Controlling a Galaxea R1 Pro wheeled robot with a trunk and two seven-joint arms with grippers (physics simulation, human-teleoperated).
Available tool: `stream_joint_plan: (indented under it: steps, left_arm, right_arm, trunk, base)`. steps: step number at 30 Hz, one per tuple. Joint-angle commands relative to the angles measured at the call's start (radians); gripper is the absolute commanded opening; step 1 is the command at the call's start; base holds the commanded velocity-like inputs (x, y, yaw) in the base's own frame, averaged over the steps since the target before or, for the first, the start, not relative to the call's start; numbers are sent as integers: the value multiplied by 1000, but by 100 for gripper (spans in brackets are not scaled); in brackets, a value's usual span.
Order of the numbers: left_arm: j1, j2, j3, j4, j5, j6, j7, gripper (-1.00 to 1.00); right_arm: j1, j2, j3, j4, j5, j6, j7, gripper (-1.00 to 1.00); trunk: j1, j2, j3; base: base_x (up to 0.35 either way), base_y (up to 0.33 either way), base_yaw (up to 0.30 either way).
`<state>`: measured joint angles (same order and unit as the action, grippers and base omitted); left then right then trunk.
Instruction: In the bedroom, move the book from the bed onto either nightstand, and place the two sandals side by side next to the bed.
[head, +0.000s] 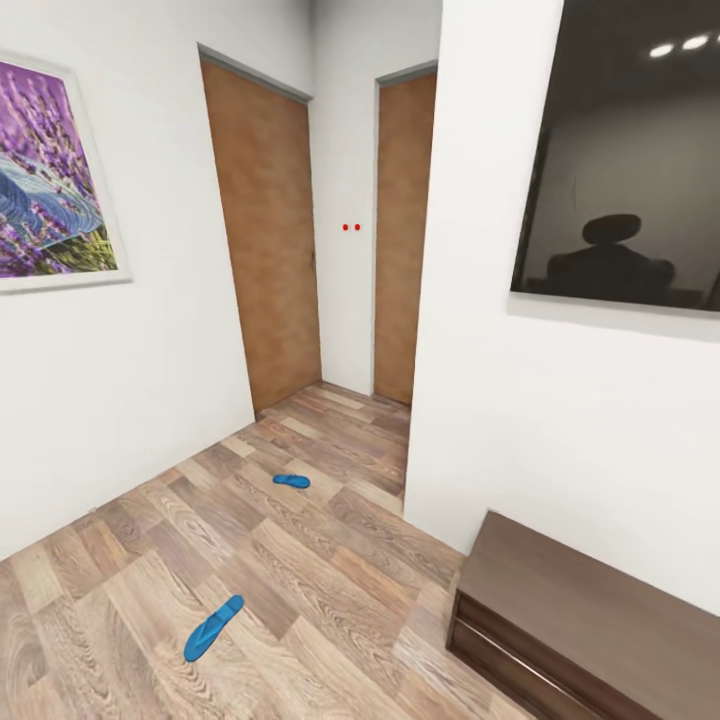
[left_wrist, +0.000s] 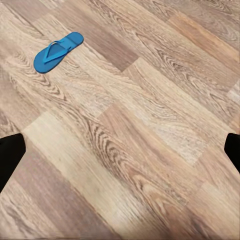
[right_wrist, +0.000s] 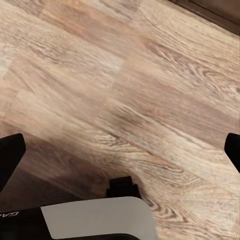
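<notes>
Where the plank floor runs between the white walls, we count two blue sandals. The nearer sandal lies flat on the floor, well apart from the farther sandal, which rests closer to the two brown doors at the end of the short passage. Taking the nearer sandal as our landmark, the farther one lies beyond it and a little to its right, and the two point in different directions rather than side by side. To the right of the nearer sandal, against the white wall, stands one long dark brown cabinet with a smooth top. Above that cabinet hangs one dark glossy screen showing dim reflections. On the wall to the left of the nearer sandal hangs one framed picture of purple flowers. Two small red dots show on the wall between the doors.

In the left wrist view we see one sandal lying strap-up on the floor, with the left pincer above bare planks, its two dark fingertips wide apart at the edges and nothing between them. In the right wrist view the right pincer likewise stands spread over bare floor, empty, with a white and black part of the robot's body below it.
</notes>
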<state>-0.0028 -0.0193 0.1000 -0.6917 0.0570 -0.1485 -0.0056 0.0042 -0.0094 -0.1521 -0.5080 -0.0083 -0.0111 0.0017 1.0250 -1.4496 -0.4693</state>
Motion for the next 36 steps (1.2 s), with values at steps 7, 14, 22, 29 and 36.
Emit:
stream_joint_plan:
  steps: [7,14,22,29,36]
  left_arm:
    - [0,-1,1,0,6,-2,-1,100]
    - [0,-1,1,0,6,-1,-1,100]
    - [0,-1,2,0,8,0,-1,100]
    - [0,-1,3,0,8,0,-1,100]
    - [0,-1,3,0,9,0,-1,100]
  right_arm:
    - [0,0,-1,-1,-1,-1,0,100]
    - [0,0,-1,-1,-1,-1,0,100]
    - [0,1,0,0,-1,-1,0,100]
    - [0,3,0,0,-1,-1,0,100]
    - [0,4,3,0,0,-1,0,100]
  trunk:
    - [0,0,-1]
    - [0,0,-1]
    - [0,0,-1]
    - [0,0,-1]
    - [0,0,-1]
  base:
    - [0,0,292]
    - [0,0,292]
    - [0,0,292]
    - [0,0,292]
    - [0,0,292]
